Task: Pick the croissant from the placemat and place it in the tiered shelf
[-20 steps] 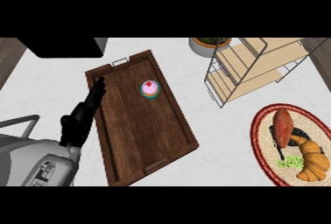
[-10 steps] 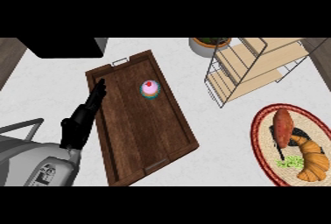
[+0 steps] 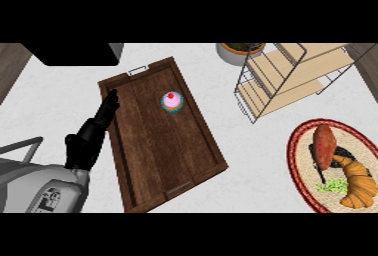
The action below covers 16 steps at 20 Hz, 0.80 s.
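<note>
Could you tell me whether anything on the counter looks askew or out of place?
Nothing is spilled or damaged. The wooden tray lies at a slant, with a cupcake on it. The croissant rests on the placemat, and the shelf stands upright.

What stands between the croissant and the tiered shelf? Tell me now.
The sweet potato. The croissant lies at the lower end of the placemat, with the sweet potato above it on the same mat. Bare counter separates the mat from the tiered shelf.
</note>
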Available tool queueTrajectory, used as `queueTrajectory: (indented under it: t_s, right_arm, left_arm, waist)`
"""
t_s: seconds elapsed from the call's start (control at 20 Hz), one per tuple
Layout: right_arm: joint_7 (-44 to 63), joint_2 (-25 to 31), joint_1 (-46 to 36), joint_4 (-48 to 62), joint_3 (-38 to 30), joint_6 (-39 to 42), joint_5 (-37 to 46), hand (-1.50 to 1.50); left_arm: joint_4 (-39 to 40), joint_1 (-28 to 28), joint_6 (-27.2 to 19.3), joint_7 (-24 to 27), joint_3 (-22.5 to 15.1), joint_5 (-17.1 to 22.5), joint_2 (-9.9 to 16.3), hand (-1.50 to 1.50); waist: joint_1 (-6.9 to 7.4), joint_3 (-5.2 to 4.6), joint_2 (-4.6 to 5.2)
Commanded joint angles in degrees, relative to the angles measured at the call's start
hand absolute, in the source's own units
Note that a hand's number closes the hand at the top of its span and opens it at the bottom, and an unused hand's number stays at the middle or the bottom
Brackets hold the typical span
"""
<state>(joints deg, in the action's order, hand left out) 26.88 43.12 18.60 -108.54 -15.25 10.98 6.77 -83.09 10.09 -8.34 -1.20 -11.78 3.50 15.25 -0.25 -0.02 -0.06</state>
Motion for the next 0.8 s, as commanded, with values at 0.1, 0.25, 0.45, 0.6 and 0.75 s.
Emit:
queueTrajectory:
  t_s: [0.1, 0.25, 0.45, 0.6, 0.75]
  right_arm:
    - [6.48, -6.03, -2.00, -4.78, 0.47, 1.43, 6.54, -1.50]
    - [2.15, -7.12, -2.57, -1.22, -4.21, 6.20, 5.62, -1.50]
    - [5.25, -10.66, -7.50, -0.21, 0.38, 5.65, 10.84, -1.50]
    - [7.12, -14.03, -5.41, -4.21, -0.51, 7.19, 12.48, -1.50]
    - [4.56, -16.93, -6.38, 0.18, 2.64, 4.64, 18.35, -1.50]
  left_arm:
    - [0.40, -1.87, 0.73, 0.95, 0.38, -2.87, -2.39, 0.00]
    - [-3.00, -2.32, 0.78, -1.39, 1.41, -3.39, -3.57, 0.00]
    - [3.64, 0.98, 2.50, 1.33, 3.09, -4.00, -4.84, 0.00]
    - [0.79, -1.39, 2.30, 1.61, 3.24, -5.80, -5.32, 0.00]
    - [-0.12, -0.80, 3.57, 0.14, 4.29, -5.24, -4.88, 0.00]
  waist:
    - [0.09, 0.00, 0.02]
    - [0.13, 0.02, -0.01]
    - [0.22, 0.01, 0.09]
    - [0.08, 0.01, 0.03]
    - [0.29, 0.02, 0.06]
